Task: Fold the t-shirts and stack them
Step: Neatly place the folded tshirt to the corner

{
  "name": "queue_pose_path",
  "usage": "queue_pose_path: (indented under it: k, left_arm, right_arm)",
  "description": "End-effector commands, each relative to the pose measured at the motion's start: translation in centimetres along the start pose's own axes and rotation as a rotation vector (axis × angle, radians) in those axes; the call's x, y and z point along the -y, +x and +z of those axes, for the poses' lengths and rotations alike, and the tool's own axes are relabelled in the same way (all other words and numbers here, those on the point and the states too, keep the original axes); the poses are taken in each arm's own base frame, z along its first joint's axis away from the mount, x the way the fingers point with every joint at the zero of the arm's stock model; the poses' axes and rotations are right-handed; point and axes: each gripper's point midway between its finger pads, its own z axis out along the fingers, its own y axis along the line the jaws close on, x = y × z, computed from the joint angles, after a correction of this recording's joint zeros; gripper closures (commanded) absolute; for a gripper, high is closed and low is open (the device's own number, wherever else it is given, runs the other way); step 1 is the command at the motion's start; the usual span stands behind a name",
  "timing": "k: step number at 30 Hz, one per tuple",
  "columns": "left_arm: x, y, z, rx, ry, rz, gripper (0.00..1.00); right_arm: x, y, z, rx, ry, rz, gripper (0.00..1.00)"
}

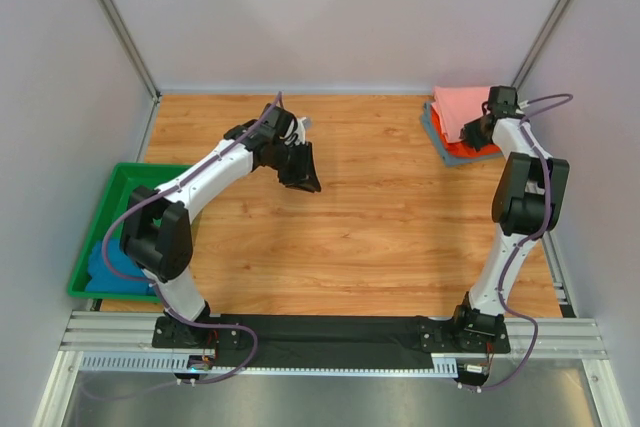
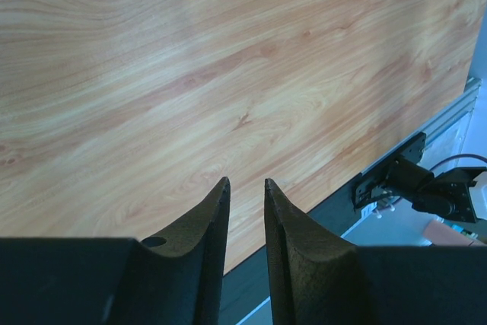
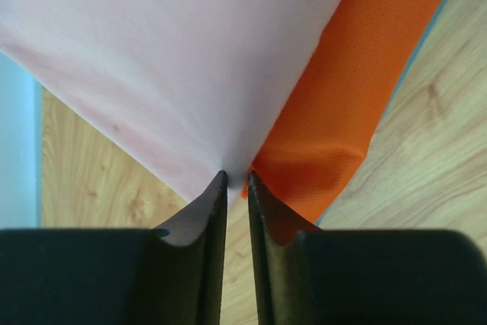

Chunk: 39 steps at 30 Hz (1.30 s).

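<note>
Setting: robotics lab test cell. Evidence:
- wood-grain surface (image 1: 380,237) boxed in by 3 plain pale wall panels (image 1: 340,17) on aluminium struts (image 1: 115,19)
- left arm (image 1: 215,172) and right arm (image 1: 515,197), both white, bolted to a black base plate (image 1: 330,332) on slotted metal rails (image 1: 110,332)
- exposed purple cables (image 1: 548,100)
- green plastic bin (image 1: 130,177) at the left edge

Your left arm (image 1: 215,172) and right arm (image 1: 517,142): white tubular links, black joint housings. Purple cables (image 1: 106,239) loop beside each. Black bases (image 1: 185,330) sit at the counter's near edge. Left gripper (image 2: 246,180) fingers (image 2: 194,256): dark, matte, curved, tapering thin.
</note>
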Motion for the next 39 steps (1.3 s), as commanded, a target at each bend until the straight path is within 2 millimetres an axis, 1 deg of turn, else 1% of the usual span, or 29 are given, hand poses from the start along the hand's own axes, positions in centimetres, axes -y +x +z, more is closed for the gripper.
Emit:
queue_pose_path:
  k: [1,2,3,7,8,9,11,17,18,19,20,22,23,24,25,26,27,28,29,30,31,32,33,34,35,36,37,38,39]
  left_arm:
    - [1.4,-0.2,-1.4,0.035,0.039,0.024,0.68]
    - [1.4,-0.2,-1.5,0.039,0.038,0.026,0.68]
    - [1.4,-0.3,-1.6,0.041,0.037,0.028,0.68]
    - [1.8,-0.2,-2.2,0.043,0.041,0.031,0.68]
    - [2.0,-0.3,-2.5,0.049,0.048,0.035,0.68]
    - [2.1,-0.3,-2.6,0.051,0.051,0.033,0.68]
    - [2.4,-0.2,-2.9,0.056,0.059,0.039,0.68]
    - [2.3,0.5,-3.7,0.063,0.062,0.060,0.68]
    - [2.2,0.8,-3.8,0.056,0.058,0.059,0.68]
    - [2.4,0.9,-4.3,0.066,0.063,0.070,0.68]
    - [2.6,0.8,-4.8,0.077,0.063,0.086,0.67]
    - [2.9,0.8,-5.8,0.088,0.054,0.097,0.67]
    - [3.3,0.6,-6.8,0.113,0.055,0.110,0.67]
    - [3.7,0.3,-7.4,0.130,0.059,0.113,0.67]
    - [4.3,0.2,-8.5,0.161,0.070,0.122,0.67]
    - [4.7,0.1,-9.0,0.178,0.078,0.108,0.67]
    - [5.2,-0.2,-9.5,0.203,0.093,0.106,0.67]
    - [5.8,-0.2,-10.6,0.239,0.114,0.114,0.66]
    - [6.1,-0.1,-11.1,0.259,0.127,0.111,0.66]
    - [6.1,-0.1,-11.2,0.276,0.135,0.096,0.66]
    - [6.4,0.0,-12.1,0.308,0.142,0.099,0.65]
    - [6.2,0.3,-12.2,0.313,0.138,0.087,0.65]
    - [6.3,0.4,-12.5,0.323,0.144,0.084,0.64]
    - [6.6,0.7,-13.2,0.337,0.158,0.086,0.64]
    - [6.5,1.1,-13.3,0.333,0.161,0.067,0.64]
    - [6.6,1.4,-13.4,0.332,0.169,0.056,0.63]
    - [7.1,1.8,-14.3,0.346,0.189,0.055,0.63]
    - [7.1,2.2,-14.4,0.343,0.197,0.029,0.62]
    - [7.4,2.3,-14.9,0.356,0.214,0.028,0.61]
  right_arm:
    - [0.1,0.1,-0.8,-0.005,-0.013,-0.030,0.81]
    - [0.4,0.4,-0.7,-0.012,-0.007,-0.031,0.79]
    - [0.5,0.5,-0.7,-0.015,-0.005,-0.035,0.74]
    - [0.7,0.4,-1.1,-0.016,-0.008,-0.076,0.64]
    - [-0.1,0.9,-1.3,-0.052,-0.055,-0.101,0.63]
    - [-0.2,1.0,-1.4,-0.060,-0.063,-0.110,0.60]
    - [-0.6,1.4,-1.8,-0.082,-0.092,-0.140,0.59]
    - [0.2,2.4,-2.4,-0.116,-0.098,-0.175,0.60]
    - [0.1,2.5,-2.6,-0.120,-0.105,-0.190,0.60]
    - [0.0,2.5,-2.9,-0.126,-0.111,-0.199,0.59]
    - [-0.3,2.7,-3.4,-0.143,-0.131,-0.210,0.56]
    - [-1.3,2.4,-5.2,-0.146,-0.172,-0.261,0.52]
    - [-1.3,2.6,-6.3,-0.170,-0.171,-0.278,0.46]
    - [-1.7,2.2,-8.2,-0.155,-0.185,-0.298,0.45]
    - [-1.5,2.2,-9.4,-0.152,-0.187,-0.331,0.44]
    - [-0.5,2.9,-10.4,-0.173,-0.170,-0.354,0.43]
    - [-0.7,2.5,-12.9,-0.147,-0.195,-0.378,0.41]
    - [0.5,3.1,-14.2,-0.167,-0.170,-0.414,0.39]
    - [1.4,3.8,-15.1,-0.185,-0.166,-0.440,0.35]
    - [1.2,4.1,-17.8,-0.164,-0.205,-0.473,0.29]
    - [2.1,5.0,-19.2,-0.180,-0.207,-0.522,0.23]
    - [2.4,5.7,-20.5,-0.191,-0.224,-0.548,0.00]
    - [2.7,6.7,-23.0,-0.181,-0.264,-0.585,0.00]
    - [3.5,7.4,-24.4,-0.183,-0.258,-0.606,0.00]
    - [3.7,8.0,-25.7,-0.171,-0.272,-0.615,0.00]
    - [3.8,9.3,-28.0,-0.152,-0.325,-0.641,0.00]
    - [3.8,10.1,-29.3,-0.158,-0.365,-0.644,0.00]
    - [3.7,10.9,-30.6,-0.178,-0.409,-0.613,0.00]
    - [3.9,11.3,-32.8,-0.154,-0.459,-0.599,0.00]
